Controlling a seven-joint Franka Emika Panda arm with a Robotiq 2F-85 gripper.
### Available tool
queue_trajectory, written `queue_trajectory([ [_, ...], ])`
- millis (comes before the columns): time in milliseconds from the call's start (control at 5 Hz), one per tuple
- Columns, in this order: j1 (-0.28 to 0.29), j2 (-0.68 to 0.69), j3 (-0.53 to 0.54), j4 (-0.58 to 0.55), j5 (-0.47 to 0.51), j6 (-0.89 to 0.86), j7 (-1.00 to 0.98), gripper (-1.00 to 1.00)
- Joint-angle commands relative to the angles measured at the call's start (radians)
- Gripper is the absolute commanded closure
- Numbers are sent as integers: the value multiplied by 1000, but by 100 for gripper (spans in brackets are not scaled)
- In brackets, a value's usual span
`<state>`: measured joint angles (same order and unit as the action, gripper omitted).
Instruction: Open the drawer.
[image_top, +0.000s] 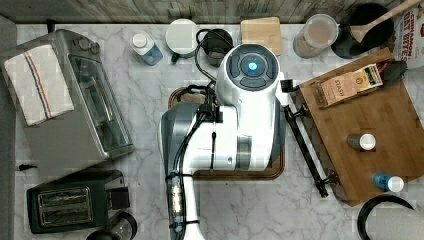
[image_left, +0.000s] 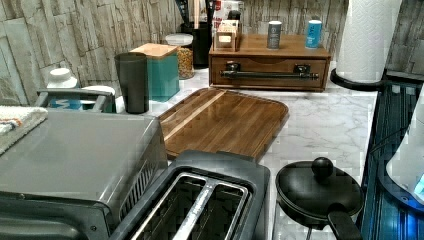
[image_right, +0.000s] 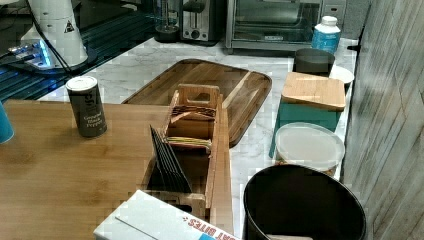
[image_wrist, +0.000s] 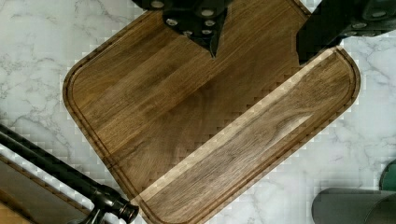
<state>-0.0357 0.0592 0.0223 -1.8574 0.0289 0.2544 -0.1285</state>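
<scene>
Wrist view: claw (image_wrist: 257, 42) is hanging over the tray (image_wrist: 187, 121), fingers (image_wrist: 205, 23) partly open, gripping nothing. Drawer handle (image_wrist: 65, 175) is sitting at about 8 o'clock of the tray, apart from the claw. Top view: arm (image_top: 225, 135) is covering most of the tray; drawer (image_top: 312, 135) is lying at 3 o'clock of it, handle running along the front, under the board (image_top: 380, 115) with bottles. Left view: drawer (image_left: 270, 70) is sitting shut, flush in its box, at 12 o'clock beyond the tray on the marble bench (image_left: 320, 125).
</scene>
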Motion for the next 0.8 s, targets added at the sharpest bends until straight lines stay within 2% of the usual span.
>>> queue_trajectory([
  [200,-3,0,-2,0,5,0,-4,-100],
  [600,-21,-136,-11,-274,-39,221,-312,-100],
  [800,-52,-186,-39,-370,-37,283,-519,-100],
])
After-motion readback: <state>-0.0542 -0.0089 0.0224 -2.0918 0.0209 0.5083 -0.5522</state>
